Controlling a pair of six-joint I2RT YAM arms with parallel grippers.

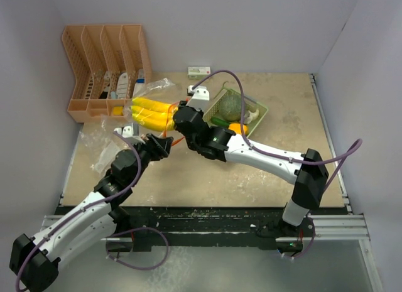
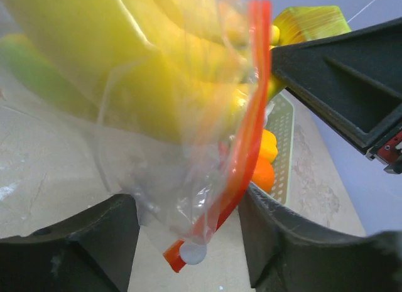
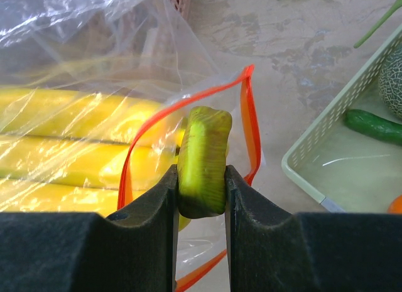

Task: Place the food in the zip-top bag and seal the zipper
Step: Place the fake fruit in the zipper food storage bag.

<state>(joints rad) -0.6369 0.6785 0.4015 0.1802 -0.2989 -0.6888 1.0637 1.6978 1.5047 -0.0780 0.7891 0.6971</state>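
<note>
Desk (image 1: 207, 179): tan, mottled top with scuffed patches, flat. A metal rail (image 1: 333, 226) runs along its near edge. Plain pale walls (image 1: 251, 28) close it in at the back and on both sides.

Fixtures: an orange file rack (image 1: 103, 66) stands at 10 o'clock against the left wall. A small box (image 1: 199, 71) lies at 12 o'clock by the back wall. A pale green basket (image 1: 260, 113) sits at 1 o'clock.

Basket contents: melon (image 1: 231, 105), cucumber (image 1: 220, 122), orange (image 1: 237, 128) and a white piece (image 1: 251, 115).

The banana bunch (image 1: 151, 113) hangs in the air at 11 o'clock, its body inside the clear bag (image 1: 107, 141), which is spread towards 9 o'clock. The bunch's green stem sticks out through the mouth of the bag, ringed by the red zipper (image 3: 249, 116).

Right hand (image 3: 201, 179): clamped narrow on the green stem of the bunch, both fingers touching it.

Left hand (image 2: 188, 229): fingers apart, with the bag's zipper corner hanging between them, not pinched. Zipper unsealed.
</note>
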